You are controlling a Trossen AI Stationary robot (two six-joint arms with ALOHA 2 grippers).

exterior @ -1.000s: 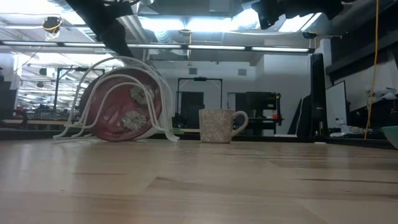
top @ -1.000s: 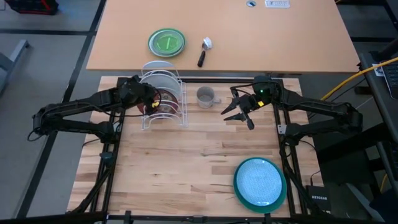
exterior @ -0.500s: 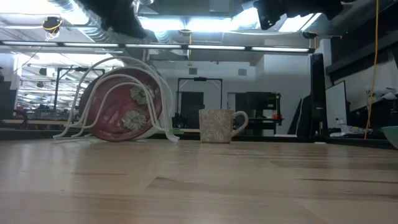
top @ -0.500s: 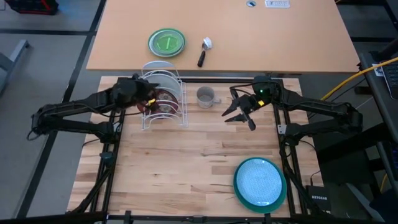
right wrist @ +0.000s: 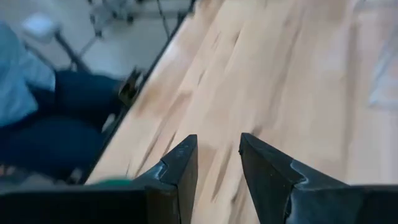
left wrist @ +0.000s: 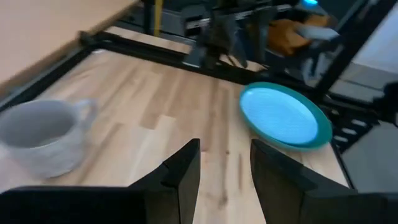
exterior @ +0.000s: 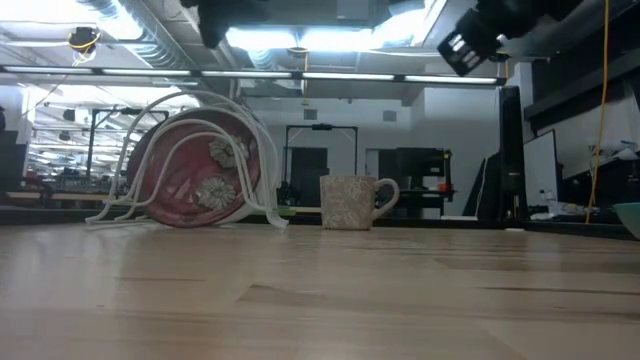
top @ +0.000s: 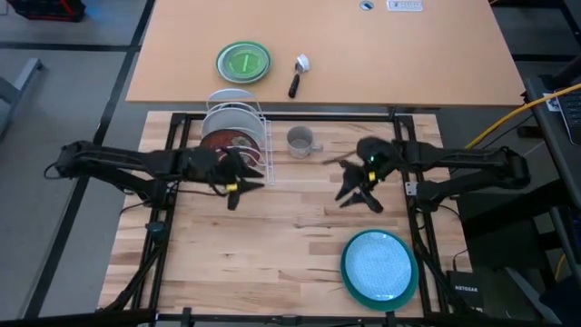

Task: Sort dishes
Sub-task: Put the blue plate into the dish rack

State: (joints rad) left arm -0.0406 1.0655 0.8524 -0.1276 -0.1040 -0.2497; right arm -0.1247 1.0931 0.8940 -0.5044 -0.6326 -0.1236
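Grey mug (top: 300, 141) stands beside the rack (top: 238, 136), between both tools; left tool (top: 238, 186) and right tool (top: 360, 197) both spread, empty, similarly near.

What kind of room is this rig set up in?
Probably a lab or workshop, not a kitchen: exposed ceiling ducts and strip lights, dark equipment racks behind the wooden table, and a yellow cable trailing alongside.
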